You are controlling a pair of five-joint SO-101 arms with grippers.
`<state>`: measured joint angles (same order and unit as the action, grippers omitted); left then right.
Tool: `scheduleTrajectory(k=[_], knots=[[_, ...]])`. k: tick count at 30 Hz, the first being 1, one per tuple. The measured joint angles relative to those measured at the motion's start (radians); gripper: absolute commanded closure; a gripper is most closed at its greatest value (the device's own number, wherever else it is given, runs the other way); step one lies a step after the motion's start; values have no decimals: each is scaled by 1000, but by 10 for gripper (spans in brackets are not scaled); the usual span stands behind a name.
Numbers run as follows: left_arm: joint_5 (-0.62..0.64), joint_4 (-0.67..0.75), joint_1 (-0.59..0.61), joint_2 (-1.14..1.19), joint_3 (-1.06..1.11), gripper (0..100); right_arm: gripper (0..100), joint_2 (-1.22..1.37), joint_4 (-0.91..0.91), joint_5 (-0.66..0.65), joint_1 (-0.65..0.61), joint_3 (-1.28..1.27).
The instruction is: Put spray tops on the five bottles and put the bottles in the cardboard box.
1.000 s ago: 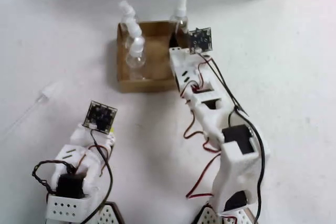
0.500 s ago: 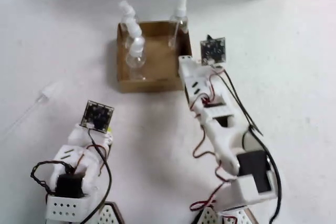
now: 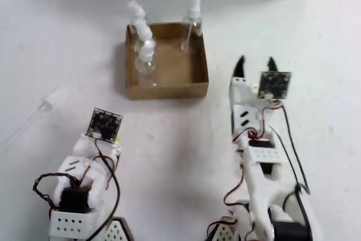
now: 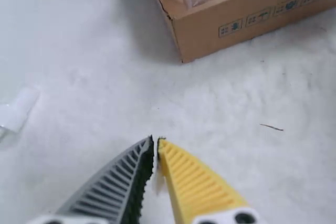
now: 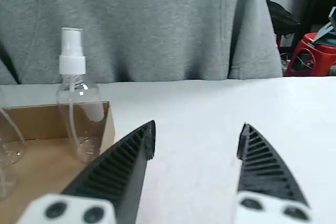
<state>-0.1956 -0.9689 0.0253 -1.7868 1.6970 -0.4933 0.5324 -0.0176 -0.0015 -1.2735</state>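
Right jaws wide, near cardboard box [image 3: 166,90], not touching; left jaws closed, well short of box.

Matt cardboard box [image 3: 166,90]; clear, glossy plastic bottles [image 3: 145,60]; matt table [image 3: 282,26].

One cardboard box [image 3: 194,77]. Inside it we count four bottles [image 3: 145,65], each with a spray top on. Three stand close together along one side wall, overlapping, so that part of the count is less certain. The fourth bottle [image 3: 190,25] stands alone at the far corner of the opposite wall. One loose spray top [image 3: 51,98]. One table [image 3: 304,32]. Two arms, the left arm [image 3: 84,173] and the right arm [image 3: 256,156], carrying one left gripper [image 4: 155,145] and one right gripper [image 3: 256,60].
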Motion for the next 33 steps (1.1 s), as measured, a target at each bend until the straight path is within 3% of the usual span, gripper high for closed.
scheduleTrajectory(k=[13, 21, 33], knots=[[0, 0, 0, 0, 0, 980, 790, -304, -540, 0, 101, -5], [0, 0, 0, 0, 0, 980, 790, -430, -939, -3, 242, 114], [0, 0, 0, 0, 0, 980, 790, -450, -1587, -407, 423, 315]])
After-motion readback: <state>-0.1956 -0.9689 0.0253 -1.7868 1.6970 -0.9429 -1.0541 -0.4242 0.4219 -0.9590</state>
